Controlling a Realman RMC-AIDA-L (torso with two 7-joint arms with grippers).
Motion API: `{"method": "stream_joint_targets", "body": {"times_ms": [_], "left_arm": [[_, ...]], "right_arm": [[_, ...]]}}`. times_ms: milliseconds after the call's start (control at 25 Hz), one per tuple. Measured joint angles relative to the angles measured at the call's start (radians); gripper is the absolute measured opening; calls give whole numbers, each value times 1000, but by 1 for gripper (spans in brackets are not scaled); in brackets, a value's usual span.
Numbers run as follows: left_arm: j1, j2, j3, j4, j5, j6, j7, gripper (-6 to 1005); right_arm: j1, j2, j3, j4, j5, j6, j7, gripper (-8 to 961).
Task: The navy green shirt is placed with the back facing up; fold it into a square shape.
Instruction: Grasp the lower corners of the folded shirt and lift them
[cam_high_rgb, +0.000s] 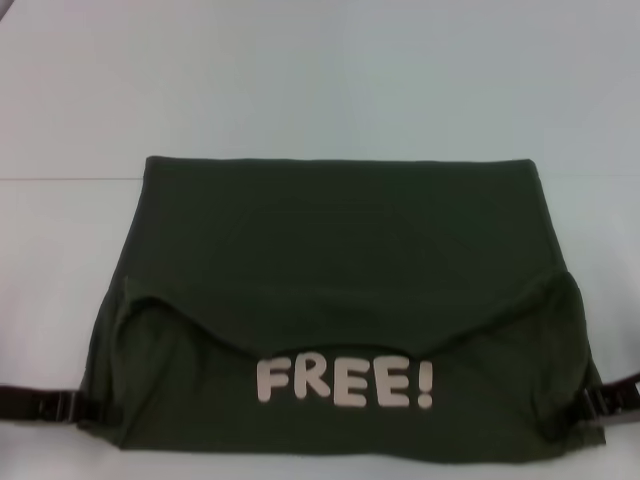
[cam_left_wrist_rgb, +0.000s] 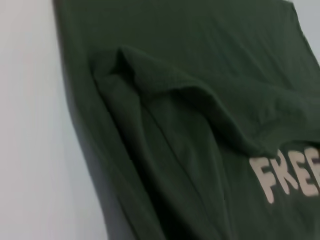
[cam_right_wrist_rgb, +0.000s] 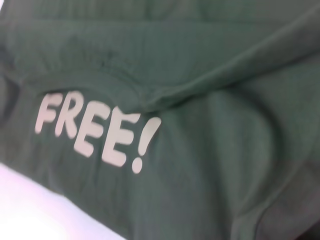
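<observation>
Across the white bench (cam_high_rgb: 320, 80) the navy green shirt (cam_high_rgb: 340, 240) lies part-folded, "FREE!" print (cam_high_rgb: 345, 381) at six o'clock, left gripper (cam_high_rgb: 85, 407) and right gripper (cam_high_rgb: 592, 402) apparently pinching its near corners.

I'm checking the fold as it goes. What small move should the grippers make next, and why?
Probably pull the near edge closer, away from the far edge. The left gripper and right gripper sit at the shirt's near corners, and the upper layer sags unevenly above the FREE! print, so the shape isn't square yet.
</observation>
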Motion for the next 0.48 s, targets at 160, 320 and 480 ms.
{"method": "stream_joint_targets", "body": {"times_ms": [160,320,480], "left_arm": [[-7,14,-1,1,71,114,-19,36],[-13,24,-3,1,143,215,-31,36],[-13,31,-4,-1,197,303,-37,36]], "right_arm": [[-22,0,0,8,-4,-58,-64,53],[-34,-1,-4,25,-9,-126,-135,53],[-52,-2,-41,37,-10,-154,-175,52]]}}
